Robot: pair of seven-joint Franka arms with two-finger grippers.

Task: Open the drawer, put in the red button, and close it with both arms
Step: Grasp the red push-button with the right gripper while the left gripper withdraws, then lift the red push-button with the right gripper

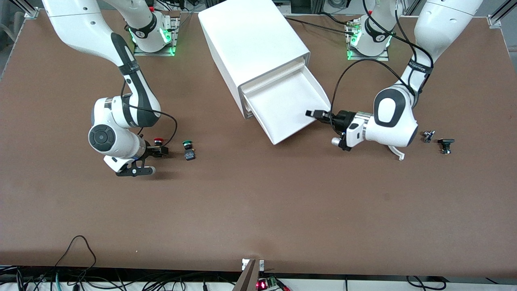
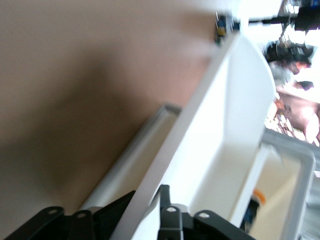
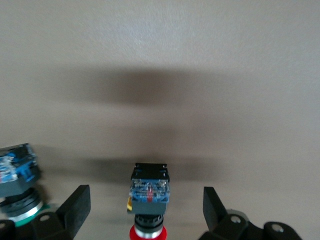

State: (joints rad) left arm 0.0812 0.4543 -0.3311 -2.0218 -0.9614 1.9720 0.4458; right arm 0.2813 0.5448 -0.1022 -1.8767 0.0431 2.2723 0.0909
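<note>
The drawer (image 1: pixel 282 105) is pulled far out of the white cabinet (image 1: pixel 250 40), and nothing lies in it. My left gripper (image 1: pixel 317 114) is at its front wall, with one finger on each side of the wall (image 2: pixel 200 115). The red button (image 1: pixel 158 141) is on the table toward the right arm's end. My right gripper (image 1: pixel 160 150) is low at it and open. In the right wrist view the button (image 3: pixel 149 192) lies midway between the fingertips (image 3: pixel 75 205), touching neither, with its red cap toward the gripper.
A green-capped button (image 1: pixel 188 149) lies close beside the red one and shows at the edge of the right wrist view (image 3: pixel 17 185). Two small dark parts (image 1: pixel 428 136) (image 1: pixel 445 144) and a white curved piece (image 1: pixel 398 152) lie toward the left arm's end.
</note>
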